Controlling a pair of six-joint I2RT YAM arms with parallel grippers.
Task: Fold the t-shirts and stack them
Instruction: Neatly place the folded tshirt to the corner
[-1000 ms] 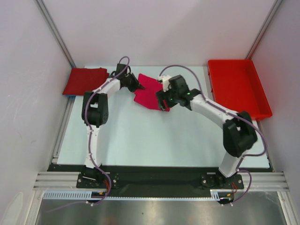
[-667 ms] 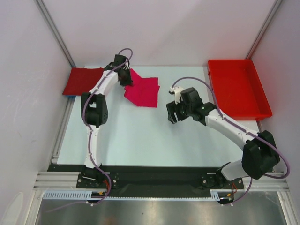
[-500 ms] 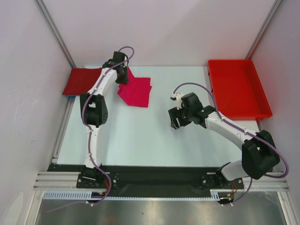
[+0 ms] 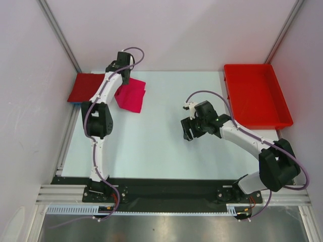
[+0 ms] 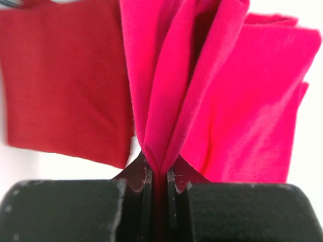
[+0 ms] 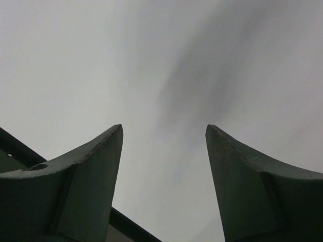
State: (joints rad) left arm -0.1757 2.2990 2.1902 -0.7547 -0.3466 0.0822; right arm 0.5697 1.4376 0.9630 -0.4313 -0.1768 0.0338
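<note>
Pale worktop (image 4: 151, 146) alone is seen between the fingers of the right gripper (image 6: 164, 131), which are held wide apart and empty. A second ago this gripper was at the magenta-pink t-shirt (image 4: 132, 96) near the middle, and it has since been drawn back toward the near right. Farther off, that shirt is pinched at a bunched fold by the left gripper (image 5: 160, 174), whose fingers are clamped on the cloth. It has been moved leftward until it lies just beside the crimson t-shirt (image 4: 86, 86), folded flat at the far left. Folding is therefore judged finished and stacking under way: the pink shirt remains to be laid on the crimson one. The red tray (image 4: 252, 93) sits at the far right.
</note>
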